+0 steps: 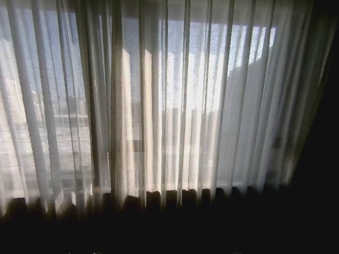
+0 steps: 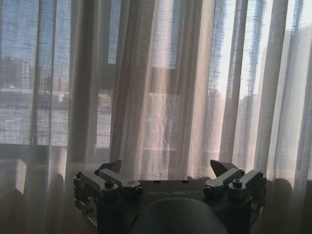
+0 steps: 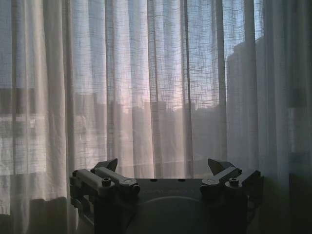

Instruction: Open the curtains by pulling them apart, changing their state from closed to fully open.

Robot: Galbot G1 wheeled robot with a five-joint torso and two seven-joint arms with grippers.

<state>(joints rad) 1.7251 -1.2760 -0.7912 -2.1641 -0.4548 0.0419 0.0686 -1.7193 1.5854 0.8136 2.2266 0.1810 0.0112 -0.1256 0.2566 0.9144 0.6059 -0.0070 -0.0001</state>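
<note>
The curtains hang closed across the whole window in the head view, their pleats running straight up and down, with a darker, thicker fold near the middle-left where two panels seem to meet, though the exact seam is hard to pick out. Each wrist view looks squarely at the fabric. The left pincer is spread wide, its fingertips pointing at the cloth with nothing between them; the curtains lie straight ahead of it, near but apart as far as can be judged. The right pincer is likewise spread and empty, with the curtains hanging directly in front. The relation that matters is that the cloth's long axis is vertical while both pincers open sideways, so a vertical pleat or hem would fit between the jaws on a straight reach forward. Neither arm looks clearly nearer to the fabric; the task is not yet begun.
</note>
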